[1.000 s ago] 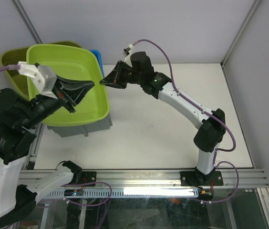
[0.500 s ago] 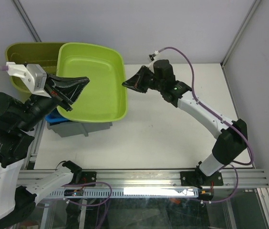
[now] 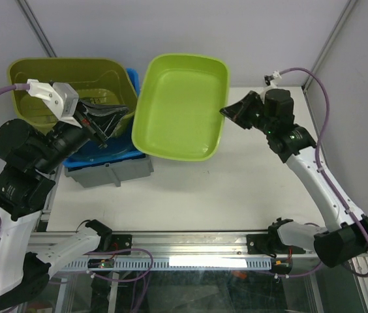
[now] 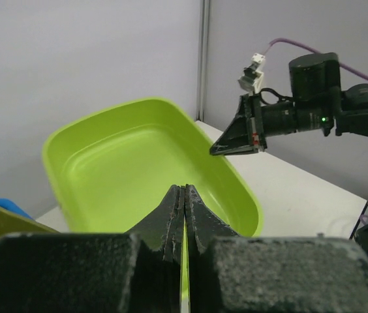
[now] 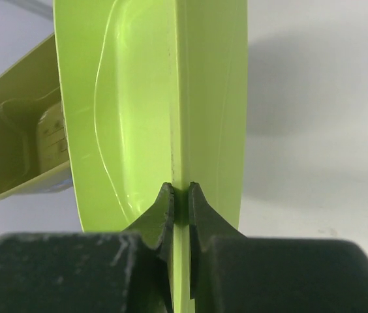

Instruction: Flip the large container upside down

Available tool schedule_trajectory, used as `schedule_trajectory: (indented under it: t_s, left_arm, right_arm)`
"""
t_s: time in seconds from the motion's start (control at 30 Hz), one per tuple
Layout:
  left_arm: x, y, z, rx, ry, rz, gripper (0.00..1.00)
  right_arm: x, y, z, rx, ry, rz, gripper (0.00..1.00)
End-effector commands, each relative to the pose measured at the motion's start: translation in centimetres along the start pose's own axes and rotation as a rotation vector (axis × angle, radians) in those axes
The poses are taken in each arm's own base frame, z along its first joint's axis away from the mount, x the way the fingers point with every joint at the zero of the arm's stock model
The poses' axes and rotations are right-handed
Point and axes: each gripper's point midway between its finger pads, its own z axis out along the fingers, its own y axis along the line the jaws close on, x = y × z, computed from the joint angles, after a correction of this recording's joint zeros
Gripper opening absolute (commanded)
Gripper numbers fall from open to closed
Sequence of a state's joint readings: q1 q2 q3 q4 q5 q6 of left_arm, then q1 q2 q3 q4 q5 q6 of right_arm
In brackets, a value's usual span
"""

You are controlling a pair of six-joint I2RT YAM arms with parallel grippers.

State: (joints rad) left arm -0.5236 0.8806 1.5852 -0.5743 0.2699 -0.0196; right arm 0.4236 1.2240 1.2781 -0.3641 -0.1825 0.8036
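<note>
The large container (image 3: pixel 181 107) is a lime green tub held in the air above the table, its open side facing up and tilted toward the camera. My left gripper (image 3: pixel 130 116) is shut on nothing. My right gripper (image 3: pixel 224 112) is shut on its right rim. In the left wrist view the container (image 4: pixel 138 169) fills the middle, beyond the closed, empty left gripper (image 4: pixel 185 190). The right wrist view shows the container (image 5: pixel 145 98) edge-on, its rim clamped in the right gripper (image 5: pixel 181 189).
An olive green tub (image 3: pixel 66 81) stands at the back left, also seen in the right wrist view as an olive tub (image 5: pixel 14 143). Under it sit a blue tub (image 3: pixel 106 151) and a grey tub (image 3: pixel 115 171). The white table (image 3: pixel 236 189) spreads to the right.
My right arm has carried the lime container to the right, off the stack of tubs and out over the table. The olive and blue tubs are now uncovered.
</note>
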Motion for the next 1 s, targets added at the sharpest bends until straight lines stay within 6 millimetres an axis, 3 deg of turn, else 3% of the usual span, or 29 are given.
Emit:
schedule_trajectory:
  t_s: [0.0, 0.23, 0.5, 0.57, 0.6, 0.63, 0.73, 0.83, 0.97]
  left_arm:
    - [0.2, 0.0, 1.3, 0.013, -0.011, -0.041, 0.00]
    - [3.7, 0.4, 3.2, 0.017, 0.074, -0.116, 0.00]
    - [10.7, -0.4, 4.7, 0.061, 0.240, -0.268, 0.08]
    - [12.5, -0.5, 4.9, 0.066, 0.281, -0.299, 0.09]
    - [13.4, -0.5, 4.9, 0.065, 0.300, -0.311, 0.10]
    - [14.1, -0.5, 4.9, 0.062, 0.314, -0.322, 0.10]
    - [16.2, -0.8, 4.4, 0.066, 0.357, -0.351, 0.19]
    - [18.1, -0.7, 3.6, 0.041, 0.386, -0.362, 0.30]
    - [22.1, -1.0, 2.5, -0.041, 0.472, -0.380, 0.42]
  right_arm:
    - [-2.6, -3.5, -3.2, 0.096, -0.110, -0.065, 0.00]
    - [-0.9, -11.4, -4.6, 0.270, -0.053, -0.071, 0.00]
    - [-0.7, -20.5, -7.9, 0.614, -0.024, -0.198, 0.01]
    - [-1.2, -22.2, -9.1, 0.729, -0.026, -0.231, 0.30]
    - [-1.4, -22.8, -9.6, 0.774, -0.023, -0.242, 0.52]
    - [-1.6, -23.2, -10.1, 0.816, -0.021, -0.251, 0.71]
    - [-2.7, -23.6, -11.4, 0.905, -0.040, -0.265, 0.91]
    - [-3.4, -22.3, -11.4, 0.869, -0.067, -0.254, 0.93]
    - [-1.2, -17.7, -8.0, 0.648, -0.032, -0.237, 0.94]
